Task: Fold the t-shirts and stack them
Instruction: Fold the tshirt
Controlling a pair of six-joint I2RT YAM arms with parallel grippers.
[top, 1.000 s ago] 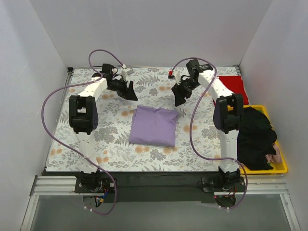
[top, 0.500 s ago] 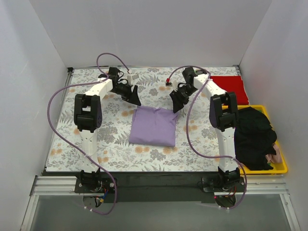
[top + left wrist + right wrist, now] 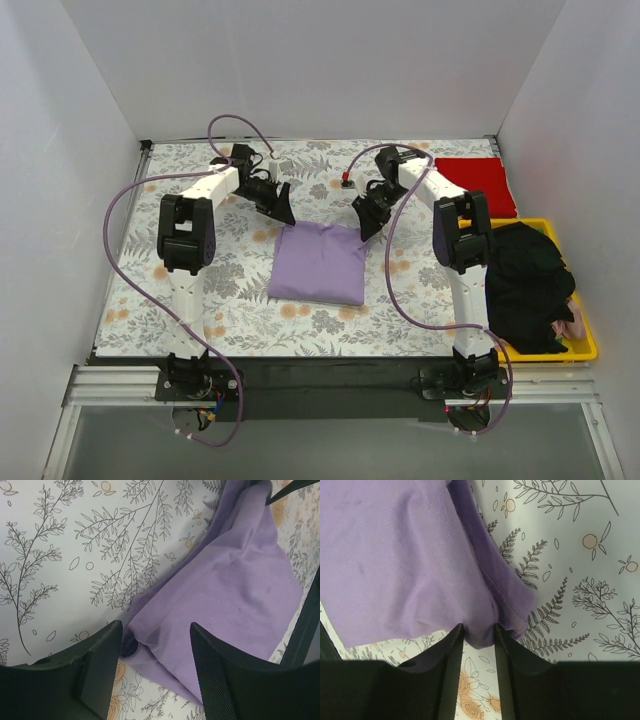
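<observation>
Bare floral cloth (image 3: 230,290) lies open left of and nearer than the lavender t-shirt (image 3: 318,262), and the space over the shirt's middle is free. Its far corners are taken by the left gripper (image 3: 284,211) and the right gripper (image 3: 366,227) (a purple cable (image 3: 392,275) loops just beside its right edge). Rightward, the red t-shirt (image 3: 478,185) and a yellow tray (image 3: 590,350) heaped with dark cloth (image 3: 530,285) block the way; white walls (image 3: 320,70) close three sides.

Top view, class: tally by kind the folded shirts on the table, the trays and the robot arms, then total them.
Shirts: 2 (purple shirt, red shirt)
Trays: 1 (yellow tray)
Arms: 2 (left arm, right arm)
Total: 5
</observation>
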